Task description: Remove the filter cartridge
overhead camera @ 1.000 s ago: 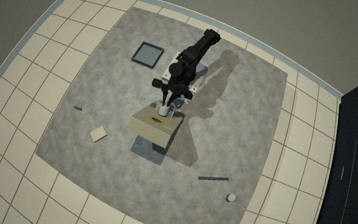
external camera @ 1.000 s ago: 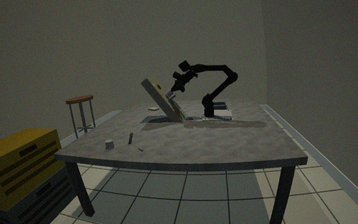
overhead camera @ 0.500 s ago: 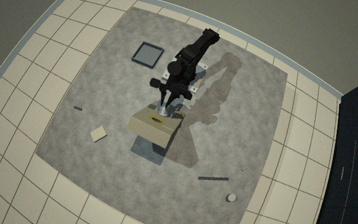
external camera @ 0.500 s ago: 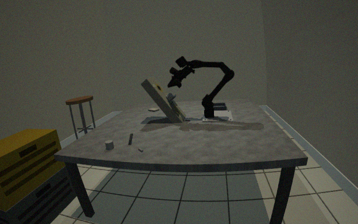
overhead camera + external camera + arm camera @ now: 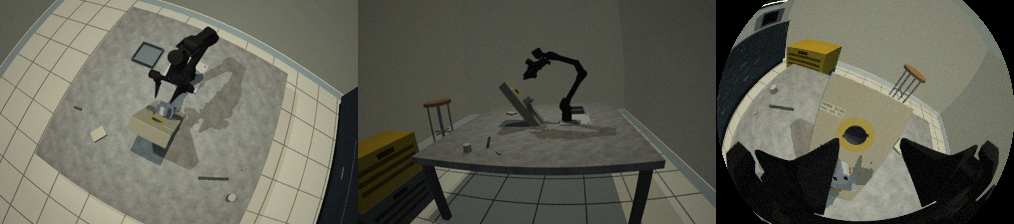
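The service panel [image 5: 141,116] [image 5: 518,105] [image 5: 866,97] stands tilted on the table. Its round hole, dark inside a yellow ring [image 5: 870,135], has no cartridge in it. The grey cartridge [image 5: 165,111] [image 5: 528,99] [image 5: 842,169] is outside the hole, on the sloping face lower down; two dark spots show on it in the wrist view. What holds it there is unclear. My gripper [image 5: 163,100] [image 5: 524,78] [image 5: 870,143] is open and empty, above the panel and apart from the cartridge. The tray [image 5: 141,63] [image 5: 578,111] holds nothing visible in the top view.
The white base plate [image 5: 202,66] [image 5: 584,118] lies beside the tray. A pale square block [image 5: 98,134] and a small dark bar [image 5: 78,108] lie beyond the panel. A long dark bar [image 5: 213,178] [image 5: 488,142] and a pale cylinder [image 5: 231,197] [image 5: 467,147] lie farther off.
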You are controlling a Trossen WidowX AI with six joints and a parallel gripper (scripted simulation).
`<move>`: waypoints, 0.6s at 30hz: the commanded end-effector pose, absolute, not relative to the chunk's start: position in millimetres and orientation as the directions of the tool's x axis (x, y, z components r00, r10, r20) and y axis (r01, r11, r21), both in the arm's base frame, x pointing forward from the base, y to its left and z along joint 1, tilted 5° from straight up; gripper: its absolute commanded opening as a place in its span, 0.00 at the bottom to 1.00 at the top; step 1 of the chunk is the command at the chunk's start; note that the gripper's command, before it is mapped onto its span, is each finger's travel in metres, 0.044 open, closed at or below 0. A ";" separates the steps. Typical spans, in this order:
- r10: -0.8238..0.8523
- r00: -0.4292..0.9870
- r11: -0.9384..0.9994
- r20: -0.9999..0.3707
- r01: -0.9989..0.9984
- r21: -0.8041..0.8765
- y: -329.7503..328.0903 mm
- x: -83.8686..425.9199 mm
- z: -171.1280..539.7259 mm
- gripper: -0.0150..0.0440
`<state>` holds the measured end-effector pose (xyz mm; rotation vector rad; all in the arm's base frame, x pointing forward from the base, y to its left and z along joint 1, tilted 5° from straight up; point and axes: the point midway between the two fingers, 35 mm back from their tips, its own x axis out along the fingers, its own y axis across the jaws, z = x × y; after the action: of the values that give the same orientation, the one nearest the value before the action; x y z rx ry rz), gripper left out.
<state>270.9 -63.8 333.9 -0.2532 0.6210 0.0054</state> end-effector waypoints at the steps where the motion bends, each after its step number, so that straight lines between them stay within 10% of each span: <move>1: -0.061 0.790 0.977 -0.610 -0.079 -0.200 -63.3 268.5 333.8 0.81; 9: -0.003 0.497 0.989 -0.868 0.130 0.071 -51.1 233.7 229.1 0.77; 18: -0.002 0.489 0.988 -0.872 0.136 0.075 -50.9 234.8 223.8 0.77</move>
<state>236.0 -51.0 232.1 0.1252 1.0343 -0.0741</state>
